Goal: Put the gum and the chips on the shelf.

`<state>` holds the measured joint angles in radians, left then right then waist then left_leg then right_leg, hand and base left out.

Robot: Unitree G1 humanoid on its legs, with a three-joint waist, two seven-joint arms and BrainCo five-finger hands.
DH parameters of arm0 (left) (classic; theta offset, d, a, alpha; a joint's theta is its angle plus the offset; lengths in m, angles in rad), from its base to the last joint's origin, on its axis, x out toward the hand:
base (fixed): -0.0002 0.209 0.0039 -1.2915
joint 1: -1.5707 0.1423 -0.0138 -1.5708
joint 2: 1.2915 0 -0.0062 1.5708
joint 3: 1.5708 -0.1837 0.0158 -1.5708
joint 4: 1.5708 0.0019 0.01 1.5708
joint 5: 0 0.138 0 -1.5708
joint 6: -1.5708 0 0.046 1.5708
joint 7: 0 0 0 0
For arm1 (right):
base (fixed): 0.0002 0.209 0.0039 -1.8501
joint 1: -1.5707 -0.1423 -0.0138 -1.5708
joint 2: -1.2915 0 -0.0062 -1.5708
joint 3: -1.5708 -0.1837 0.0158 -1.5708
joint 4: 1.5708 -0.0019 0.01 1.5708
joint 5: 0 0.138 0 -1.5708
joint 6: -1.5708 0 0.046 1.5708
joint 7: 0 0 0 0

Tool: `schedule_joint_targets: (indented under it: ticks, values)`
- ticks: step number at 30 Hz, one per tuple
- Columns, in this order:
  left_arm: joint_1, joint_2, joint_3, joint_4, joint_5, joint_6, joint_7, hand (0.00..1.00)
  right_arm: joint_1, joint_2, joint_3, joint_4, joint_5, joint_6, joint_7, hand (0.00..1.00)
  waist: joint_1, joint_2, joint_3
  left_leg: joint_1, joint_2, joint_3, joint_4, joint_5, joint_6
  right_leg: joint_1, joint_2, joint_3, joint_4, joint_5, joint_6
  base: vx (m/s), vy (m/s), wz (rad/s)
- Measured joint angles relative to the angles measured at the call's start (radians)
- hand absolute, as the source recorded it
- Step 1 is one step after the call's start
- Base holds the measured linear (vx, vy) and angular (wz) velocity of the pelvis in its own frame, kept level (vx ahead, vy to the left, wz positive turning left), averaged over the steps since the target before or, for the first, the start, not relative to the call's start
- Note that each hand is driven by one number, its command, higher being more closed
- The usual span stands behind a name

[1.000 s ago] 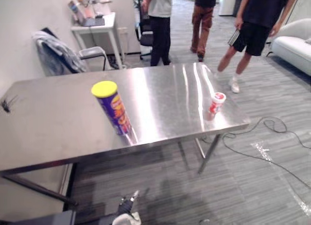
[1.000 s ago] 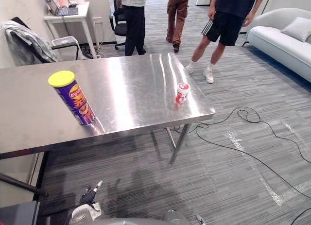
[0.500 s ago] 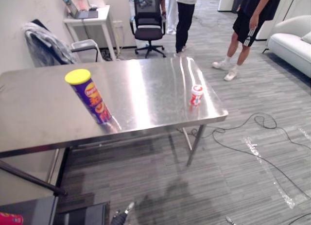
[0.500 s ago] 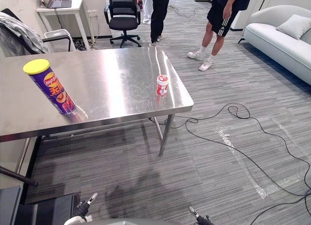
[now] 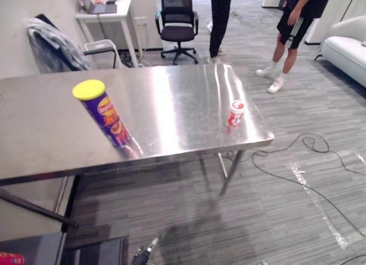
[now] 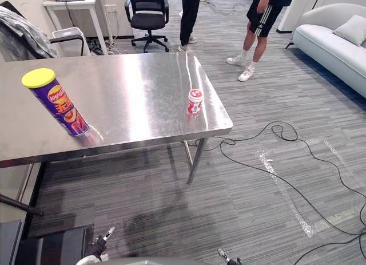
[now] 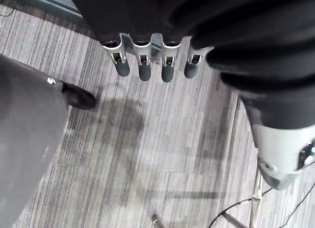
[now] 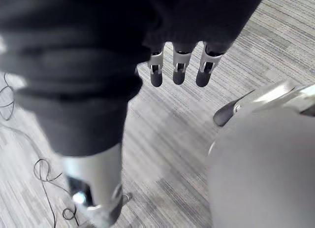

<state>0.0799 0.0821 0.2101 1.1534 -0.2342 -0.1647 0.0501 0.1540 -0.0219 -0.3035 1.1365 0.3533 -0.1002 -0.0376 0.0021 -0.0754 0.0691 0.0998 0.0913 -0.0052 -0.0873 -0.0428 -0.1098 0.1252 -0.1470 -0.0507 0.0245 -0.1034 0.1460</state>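
The left hand (image 7: pixel 153 49) is hanging low over the grey striped carpet (image 7: pixel 147 154), in front of the table's front edge. Its fingers (image 7: pixel 144 70) are lying straight and side by side in a row, pointing at the floor and holding nothing. Beyond the table's far left corner a grey jacket (image 5: pixel 57 50) is hanging over a chair by the wall, with a small white desk (image 5: pixel 108 16) just past it. On the steel table (image 5: pixel 171 99) the chips (image 5: pixel 106 116), a tall purple can with a yellow lid, are standing in the left half, close to the front edge. Past the far edge a black office chair (image 5: pixel 177 24) is standing, and a person in dark trousers (image 5: pixel 219 22) is standing beside it. The gum (image 5: pixel 235 113), a small white tub with a red lid, is standing upright near the table's right edge, not far from the front right corner and well apart from the chips. Another person in dark shorts (image 5: pixel 289 36) is standing off the far right corner. The right hand (image 8: pixel 179 58) is hanging over the carpet as well, before the front edge. Its fingers (image 8: pixel 204 73) are extending straight, a little apart from one another, with nothing between them. A white sofa (image 5: pixel 349 47) is sitting far off to the right.
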Motion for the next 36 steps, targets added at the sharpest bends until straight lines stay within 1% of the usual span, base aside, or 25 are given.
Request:
schedule_joint_targets:
  ticks: [2,4,5,6,7,8,9,10,11,12,13,14,15,16,17,19,20,21,22,23,24,26,29,33,36]
  values:
    - [0.0,0.0,-0.009,-0.003,0.0,-0.001,-0.001,0.0,-0.004,0.0,0.0,-0.001,0.0,0.0,0.0,0.0,0.001,0.001,0.004,0.007,0.004,0.018,0.003,-0.01,0.009,-0.007,0.002,0.002,0.019,0.013,0.002,0.02,0.028,-0.21]
    - [0.0,-0.004,-0.016,-0.009,-0.003,0.0,-0.005,0.0,-0.016,-0.005,0.0,-0.014,-0.001,-0.001,0.0,0.0,0.0,0.018,0.021,0.006,0.009,0.026,0.041,-0.042,0.026,-0.059,0.004,0.006,0.14,0.013,0.002,-0.02,0.043,-0.24]
    - [-0.002,-0.01,-0.033,-0.015,-0.011,-0.001,-0.01,0.0,-0.015,-0.013,0.0,-0.035,-0.001,-0.005,0.0,0.0,-0.001,0.037,0.044,0.005,0.014,0.027,0.068,-0.075,0.04,-0.129,0.003,0.011,0.31,0.013,0.002,-0.07,0.044,-0.13]
    - [-0.002,-0.01,-0.044,-0.019,-0.02,-0.001,-0.012,0.0,-0.013,-0.016,0.0,-0.042,-0.001,-0.005,0.0,0.0,-0.001,0.038,0.052,0.009,0.011,0.027,0.084,-0.087,0.047,-0.175,-0.002,0.023,0.418,0.018,0.006,-0.08,0.044,0.08]
    - [-0.002,-0.004,-0.06,-0.019,-0.024,0.0,-0.015,0.0,0.004,-0.008,-0.001,-0.055,-0.001,-0.005,0.001,0.0,-0.003,0.036,0.058,0.015,-0.002,0.015,0.108,-0.109,0.054,-0.259,-0.015,0.063,0.607,0.057,-0.001,-0.02,0.04,0.4]
    - [-0.003,0.001,-0.067,-0.019,-0.026,0.0,-0.017,0.0,0.03,-0.002,-0.002,-0.061,-0.001,-0.005,0.002,0.0,-0.007,0.03,0.06,0.035,-0.009,-0.012,0.122,-0.125,0.068,-0.305,-0.015,0.1,0.734,0.084,-0.01,0.02,0.031,0.55]
    - [-0.002,0.001,-0.065,-0.018,-0.027,0.0,-0.016,0.0,0.04,0.0,-0.005,-0.063,0.0,-0.003,0.003,0.0,-0.01,0.031,0.06,0.041,-0.009,-0.023,0.13,-0.133,0.074,-0.316,-0.015,0.11,0.768,0.062,-0.019,0.07,0.021,0.7]
    - [0.0,0.0,-0.065,-0.019,-0.025,0.0,-0.017,0.0,0.048,0.0,-0.004,-0.061,0.0,0.001,0.003,0.0,-0.014,0.032,0.06,0.05,-0.008,-0.05,0.131,-0.137,0.081,-0.336,-0.01,0.109,0.784,-0.014,-0.028,0.1,-0.003,0.74]
    - [0.0,0.0,-0.062,-0.018,-0.024,0.0,-0.019,0.0,0.045,0.0,-0.004,-0.061,-0.001,0.004,0.004,0.0,-0.027,0.034,0.061,0.047,-0.005,-0.085,0.128,-0.139,0.082,-0.352,-0.005,0.105,0.732,-0.065,-0.037,0.11,-0.021,0.78]
    - [-0.006,0.0,-0.061,-0.018,-0.021,0.001,-0.019,0.0,0.045,-0.001,-0.005,-0.061,0.0,0.004,0.004,0.0,-0.031,0.038,0.06,0.043,0.001,-0.105,0.128,-0.141,0.079,-0.352,0.004,0.108,0.671,-0.072,-0.045,0.21,-0.142,0.84]
    - [-0.006,-0.001,-0.061,-0.017,-0.018,0.001,-0.02,0.0,0.047,-0.004,-0.007,-0.06,-0.001,0.004,0.005,0.0,-0.032,0.045,0.06,0.035,0.018,-0.142,0.127,-0.15,0.069,-0.343,0.028,0.12,0.522,-0.072,-0.043,0.2,-0.18,0.87]
    - [-0.008,0.002,-0.061,-0.021,-0.01,0.001,-0.019,0.0,0.049,-0.003,-0.009,-0.06,-0.002,0.005,0.004,0.0,-0.03,0.039,0.06,0.018,0.026,-0.176,0.133,-0.163,0.049,-0.324,0.047,0.136,0.352,-0.056,-0.031,0.26,-0.278,0.9]
    - [-0.01,0.006,-0.062,-0.023,0.003,0.001,-0.019,0.0,0.053,0.001,-0.01,-0.059,-0.002,0.005,0.004,0.0,-0.029,0.028,0.059,0.009,0.021,-0.194,0.137,-0.169,0.038,-0.315,0.044,0.142,0.287,-0.048,-0.021,0.18,-0.241,0.99]
    - [-0.017,0.02,-0.063,-0.019,0.019,0.002,-0.02,0.0,0.058,0.007,-0.011,-0.052,-0.002,0.006,0.005,0.0,-0.031,0.006,0.06,0.006,0.007,-0.229,0.147,-0.179,0.018,-0.306,0.034,0.128,0.271,-0.034,-0.037,0.33,-0.348,1.08]
    - [-0.017,-0.002,-0.068,-0.019,0.021,0.003,-0.019,0.0,0.043,-0.011,-0.028,-0.034,-0.003,0.007,0.003,0.0,-0.03,0.055,0.064,0.006,0.049,-0.256,0.165,-0.176,-0.001,-0.292,0.058,0.067,0.3,-0.067,-0.06,0.31,-0.277,1.0]
    - [-0.016,-0.029,-0.068,-0.019,0.021,0.003,-0.019,0.0,0.024,-0.034,-0.037,-0.032,-0.003,0.006,0.004,0.0,-0.026,0.084,0.064,0.004,0.08,-0.265,0.16,-0.162,-0.024,-0.286,0.077,0.027,0.317,-0.088,-0.081,0.3,-0.231,0.63]
    - [-0.018,-0.04,-0.069,-0.019,0.02,0.002,-0.02,0.0,0.008,-0.049,-0.043,-0.032,-0.002,0.005,0.005,0.0,-0.031,0.102,0.064,-0.014,0.096,-0.284,0.16,-0.138,-0.043,-0.269,0.083,-0.014,0.309,-0.093,-0.09,0.32,-0.249,0.81]
    - [-0.023,-0.04,-0.076,-0.02,0.019,0.001,-0.019,0.0,0.004,-0.052,-0.048,-0.032,-0.001,0.001,0.005,0.0,-0.032,0.103,0.063,-0.025,0.101,-0.284,0.16,-0.104,-0.064,-0.248,0.08,-0.052,0.303,-0.096,-0.096,0.25,-0.206,0.92]
    - [-0.027,-0.038,-0.083,-0.02,0.019,0.001,-0.019,0.0,0.004,-0.052,-0.056,-0.032,0.0,-0.001,0.004,0.0,-0.032,0.102,0.064,-0.029,0.103,-0.279,0.16,-0.091,-0.065,-0.233,0.079,-0.069,0.297,-0.096,-0.097,0.22,-0.177,1.09]
    - [-0.03,-0.033,-0.099,-0.021,0.018,0.0,-0.018,0.0,0.004,-0.051,-0.088,-0.027,0.0,-0.003,0.002,0.0,-0.032,0.098,0.064,-0.029,0.109,-0.24,0.156,-0.062,-0.067,-0.195,0.076,-0.11,0.275,-0.096,-0.097,0.15,-0.123,0.85]
    - [-0.03,-0.032,-0.101,-0.021,0.017,0.0,-0.017,0.0,0.004,-0.052,-0.097,-0.022,0.001,-0.004,0.002,0.0,-0.03,0.097,0.064,-0.028,0.111,-0.213,0.155,-0.053,-0.069,-0.184,0.076,-0.117,0.267,-0.096,-0.098,0.21,-0.155,0.84]
    - [-0.029,-0.03,-0.106,-0.019,0.015,0.0,-0.017,0.0,-0.009,-0.059,-0.124,-0.022,0.006,-0.015,-0.002,0.0,-0.029,0.096,0.061,-0.026,0.114,-0.112,0.127,-0.036,-0.066,-0.17,0.078,-0.125,0.236,-0.093,-0.102,0.12,-0.059,0.39]
    - [-0.027,-0.022,-0.105,-0.009,0.012,0.0,-0.019,0.0,-0.02,-0.055,-0.154,-0.02,0.019,-0.015,-0.004,0.0,-0.029,0.096,0.057,-0.017,0.112,-0.083,0.106,-0.036,-0.066,-0.158,0.082,-0.116,0.192,-0.074,-0.108,0.05,0.018,-0.07]
    - [-0.015,-0.005,-0.088,0.002,0.012,0.0,-0.026,0.0,-0.013,-0.037,-0.238,0.016,0.06,-0.014,-0.024,0.0,-0.03,0.069,0.043,0.01,0.101,-0.014,0.108,-0.037,-0.064,-0.119,0.079,-0.071,0.103,-0.004,-0.096,-0.01,0.08,-0.38]
    - [-0.015,0.003,-0.062,0.019,0.011,0.0,-0.029,0.0,-0.001,-0.038,-0.319,0.022,0.107,-0.014,-0.048,0.0,-0.033,0.05,0.031,0.01,0.075,0.019,0.109,-0.049,-0.046,-0.117,0.062,-0.044,0.052,0.031,-0.074,-0.08,0.097,-0.29]
